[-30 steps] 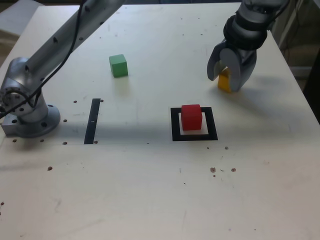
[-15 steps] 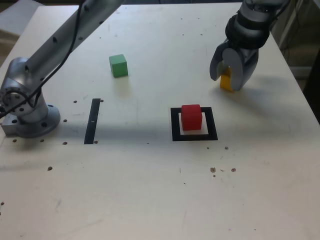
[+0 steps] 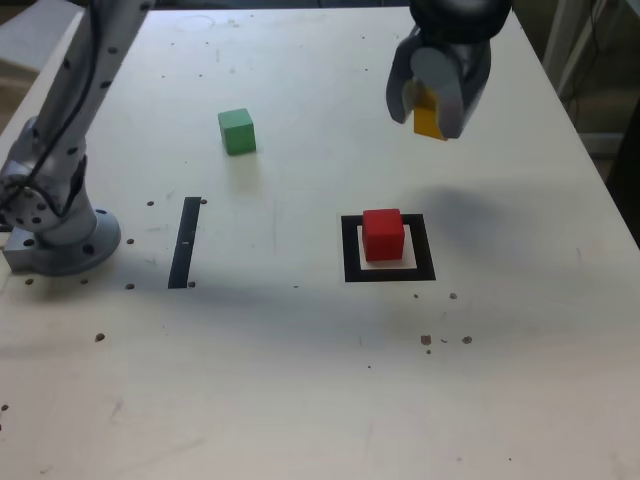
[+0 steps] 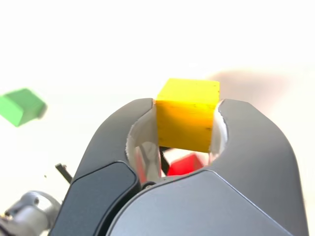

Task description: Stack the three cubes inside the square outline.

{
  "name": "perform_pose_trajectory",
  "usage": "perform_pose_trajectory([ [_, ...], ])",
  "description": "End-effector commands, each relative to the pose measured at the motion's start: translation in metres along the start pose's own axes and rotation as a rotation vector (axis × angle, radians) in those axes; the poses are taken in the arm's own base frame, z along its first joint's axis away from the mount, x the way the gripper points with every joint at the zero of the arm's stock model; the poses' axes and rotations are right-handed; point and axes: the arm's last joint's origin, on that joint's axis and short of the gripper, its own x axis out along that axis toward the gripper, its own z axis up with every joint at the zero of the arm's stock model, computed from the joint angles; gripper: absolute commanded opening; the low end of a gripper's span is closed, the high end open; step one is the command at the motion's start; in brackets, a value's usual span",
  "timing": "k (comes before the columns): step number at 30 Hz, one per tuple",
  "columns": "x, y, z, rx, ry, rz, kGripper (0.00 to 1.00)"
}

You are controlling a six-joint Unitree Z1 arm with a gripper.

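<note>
We are gripping the yellow cube (image 3: 430, 118) in our closed hand (image 3: 430, 112), holding it clear above the worktop (image 3: 300, 380) so it can pass over the red cube (image 3: 383, 234) sitting inside the square outline (image 3: 350, 250). The green cube (image 3: 237, 131) is waiting well apart.

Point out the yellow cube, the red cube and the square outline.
yellow cube (image 4: 188, 114): wrist view, front face.
red cube (image 3: 383, 235): exterior view, front face.
square outline (image 3: 351, 248): exterior view, black band on that view's left.
</note>
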Motion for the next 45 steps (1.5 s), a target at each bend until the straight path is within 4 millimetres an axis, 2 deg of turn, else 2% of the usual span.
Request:
perform_pose_trajectory([
  [1, -0.014, -0.013, -0.008, -0.043, -0.005, 0.003, 0.28],
  [8, -0.040, -0.062, -0.031, -0.230, 0.010, -0.060, 0.28],
  [13, -0.034, -0.087, -0.042, -0.376, 0.062, -0.139, 0.28],
  [20, -0.033, -0.108, -0.035, -0.527, 0.081, -0.165, 0.28],
  [31, -0.021, -0.107, -0.012, -0.558, 0.091, -0.163, 0.28],
  [45, 0.001, -0.101, 0.003, -0.520, 0.126, -0.194, 0.28],
])
